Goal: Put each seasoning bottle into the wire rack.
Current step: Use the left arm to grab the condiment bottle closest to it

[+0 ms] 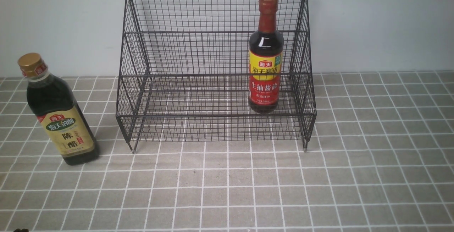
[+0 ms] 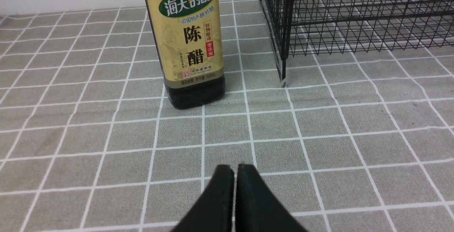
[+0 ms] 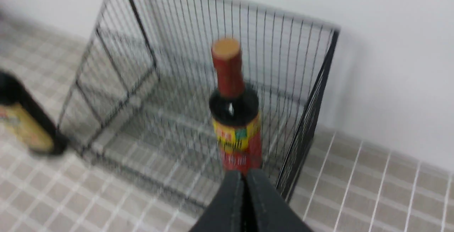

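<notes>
Soy sauce bottle (image 1: 266,65) in wire rack (image 1: 177,47), lower tier; vinegar bottle (image 1: 62,118) on desk (image 1: 227,189), unracked. My left end effector (image 2: 235,170) and right end effector (image 3: 244,175): closed, empty.

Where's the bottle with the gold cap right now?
In the front view, the gold-capped bottle stands on the tiled table at the robot's left, just outside the left end of the wire rack, not touching it.
</notes>
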Robot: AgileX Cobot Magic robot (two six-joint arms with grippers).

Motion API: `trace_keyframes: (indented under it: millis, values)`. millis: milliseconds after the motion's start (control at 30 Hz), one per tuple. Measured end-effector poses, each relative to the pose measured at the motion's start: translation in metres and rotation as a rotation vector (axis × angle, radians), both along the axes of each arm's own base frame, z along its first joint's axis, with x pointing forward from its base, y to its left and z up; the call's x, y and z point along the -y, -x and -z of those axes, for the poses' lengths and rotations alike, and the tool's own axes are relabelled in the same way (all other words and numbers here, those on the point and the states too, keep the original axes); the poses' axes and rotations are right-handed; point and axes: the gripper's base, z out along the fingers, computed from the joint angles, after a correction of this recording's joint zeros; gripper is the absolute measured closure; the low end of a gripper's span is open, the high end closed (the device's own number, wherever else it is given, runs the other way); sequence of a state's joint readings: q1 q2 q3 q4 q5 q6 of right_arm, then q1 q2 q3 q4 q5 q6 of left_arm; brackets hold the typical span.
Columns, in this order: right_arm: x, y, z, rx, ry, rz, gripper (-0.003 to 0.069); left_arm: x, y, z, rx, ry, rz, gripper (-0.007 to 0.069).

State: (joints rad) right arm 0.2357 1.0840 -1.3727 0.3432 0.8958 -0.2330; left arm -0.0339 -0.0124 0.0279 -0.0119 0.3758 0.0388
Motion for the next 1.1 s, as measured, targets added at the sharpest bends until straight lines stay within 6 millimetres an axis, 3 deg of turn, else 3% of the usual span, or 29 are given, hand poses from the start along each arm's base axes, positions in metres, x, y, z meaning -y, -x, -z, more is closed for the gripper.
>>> trace_keyframes:
  millis: [67,100,267,433,567,867,933,1100]
  values:
    - [0.012,0.035,0.012,0.139,-0.061,0.055,0.0669,0.000,0.000,0.000,0.000,0.000,0.000,0.0631]
    - [0.014,0.039,0.008,0.167,-0.070,0.060,0.0669,0.000,0.000,0.000,0.000,0.000,0.000,0.0631]
    - [0.040,0.100,0.082,0.437,-0.209,0.194,0.0671,-0.001,0.000,0.000,0.004,-0.033,-0.001,0.0631]
    - [0.053,0.129,0.136,0.553,-0.270,0.257,0.0671,0.000,-0.003,-0.010,0.109,0.078,-0.015,0.0631]
    - [0.056,0.137,0.152,0.567,-0.279,0.261,0.0671,0.001,-0.004,-0.023,0.248,0.172,-0.024,0.0631]
    - [0.056,0.144,0.155,0.563,-0.278,0.243,0.0671,-0.003,0.002,-0.062,0.681,0.211,-0.027,0.0631]
    - [0.055,0.144,0.157,0.542,-0.271,0.235,0.0671,-0.003,-0.001,-0.065,0.668,0.210,-0.030,0.0631]
    - [0.055,0.144,0.158,0.533,-0.267,0.232,0.0671,-0.002,-0.036,-0.095,0.481,0.163,-0.041,0.0599]
